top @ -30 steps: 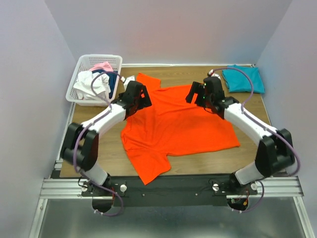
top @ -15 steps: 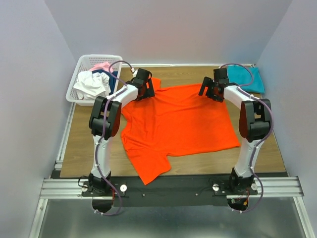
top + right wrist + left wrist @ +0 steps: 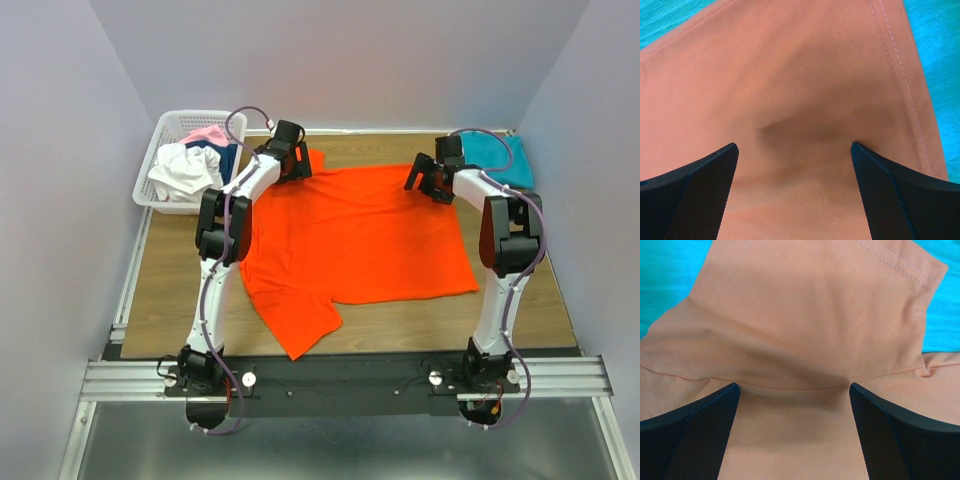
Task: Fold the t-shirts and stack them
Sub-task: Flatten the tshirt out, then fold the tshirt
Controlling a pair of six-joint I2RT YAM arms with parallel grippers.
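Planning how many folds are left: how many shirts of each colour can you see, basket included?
Orange-red shirt: 1, spread flat
Teal shirt: 1, far right corner
White garment: 1, in basket
Pink garment: 1, in basket
Navy garment: 1, in basket
Total: 5 showing; the basket may hide more.

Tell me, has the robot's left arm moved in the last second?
Yes. The left arm has stretched toward the table's far edge; its tip, earlier level with the white basket's near end, is now level with its middle.

spread shirt mid-table | basket far-left | folded shirt far-right
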